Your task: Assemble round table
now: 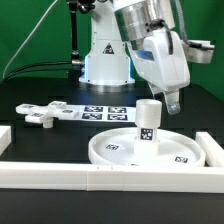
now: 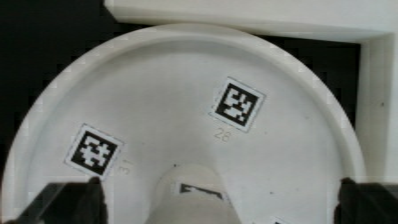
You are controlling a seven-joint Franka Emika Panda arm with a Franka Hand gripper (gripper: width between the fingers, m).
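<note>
Post (image 1: 148, 120) stands upright on disc (image 1: 125, 156), lower centre of exterior view. Gripper (image 1: 172, 101) wide open, holding nothing; fingers (image 2: 61, 205) cut off at wrist frame edge. Cross piece (image 1: 44, 113) at exterior view's left.

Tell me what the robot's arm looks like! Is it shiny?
Yes! The arm is shiny white and grey, with smooth rounded shells. Its white base carries a black triangle sign, and thin black cables trail beside it. The gripper ends in two pale fingers.
</note>
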